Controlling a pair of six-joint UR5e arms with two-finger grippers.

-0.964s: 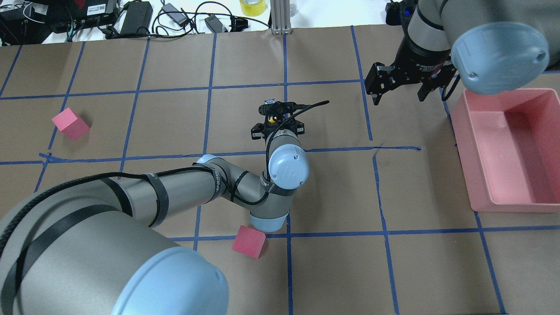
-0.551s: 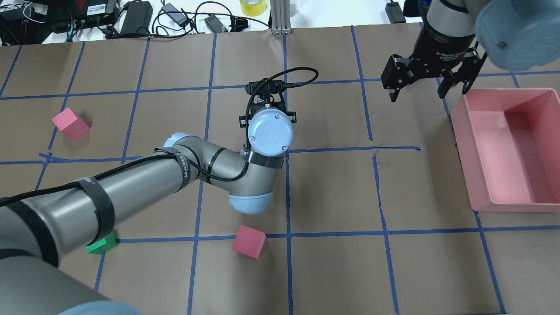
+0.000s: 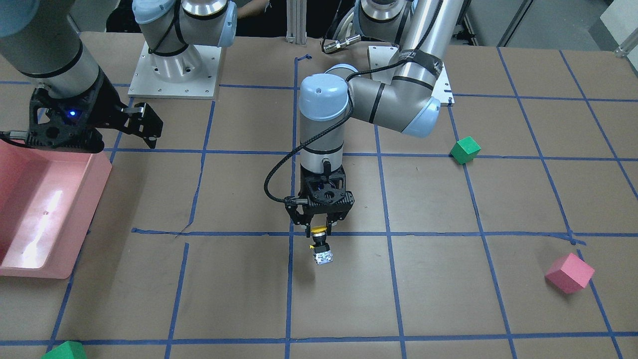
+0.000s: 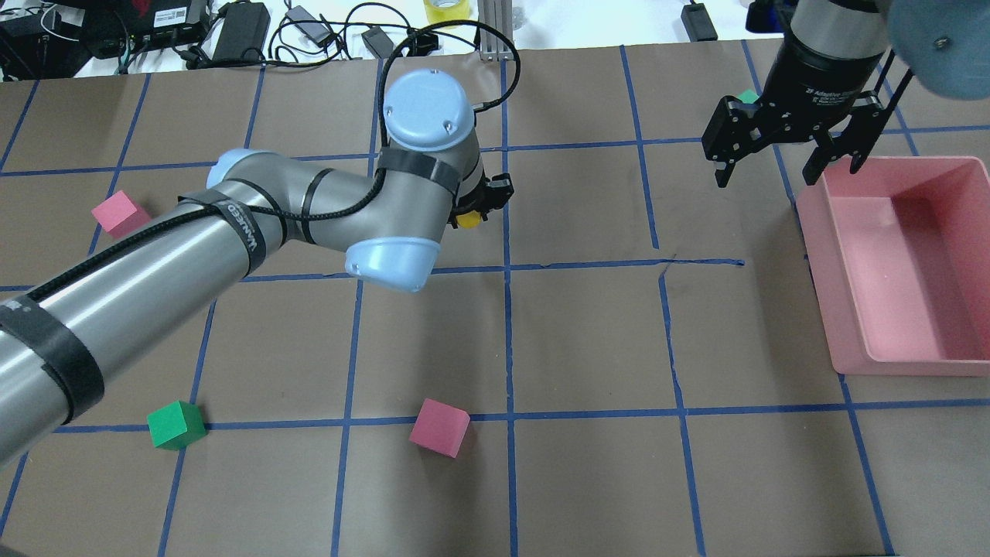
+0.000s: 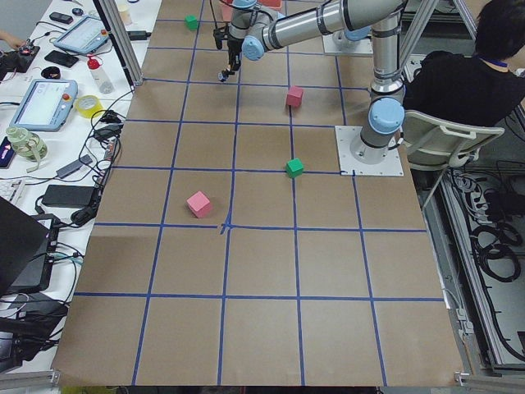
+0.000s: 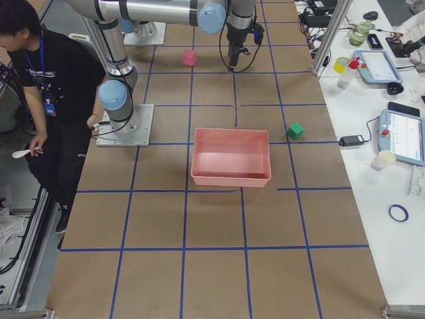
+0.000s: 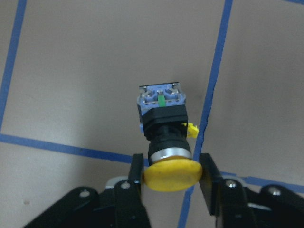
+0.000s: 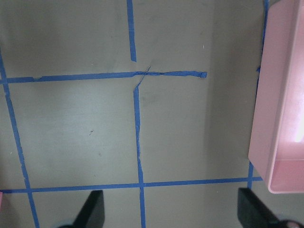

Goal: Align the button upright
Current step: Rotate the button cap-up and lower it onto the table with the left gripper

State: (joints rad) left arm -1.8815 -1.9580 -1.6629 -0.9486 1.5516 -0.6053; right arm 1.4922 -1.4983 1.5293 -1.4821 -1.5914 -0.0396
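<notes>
The button [image 3: 321, 245] has a yellow cap, a black neck and a grey-white base. My left gripper [image 3: 318, 230] is shut on its yellow cap near the middle of the table. The button hangs cap up and base down, slightly tilted. The base does not touch the paper. In the left wrist view the cap [image 7: 172, 173] sits between the two fingers [image 7: 137, 176]. In the overhead view only a bit of yellow [image 4: 466, 220] shows under the left gripper [image 4: 479, 203]. My right gripper [image 4: 785, 164] is open and empty beside the pink bin, and it also shows in the right wrist view [image 8: 173, 213].
A pink bin [image 4: 905, 363] stands at the right. Pink cubes [image 4: 439, 427] [image 4: 120, 213] and a green cube [image 4: 176, 424] lie on the brown paper. Another green cube [image 4: 746, 97] peeks out behind the right gripper. Cables and tape lie along the far edge.
My left arm has swung up and away from the robot with the button in its gripper, uncovering the green cube. My right gripper has moved right and farther back, toward the bin's far corner.
</notes>
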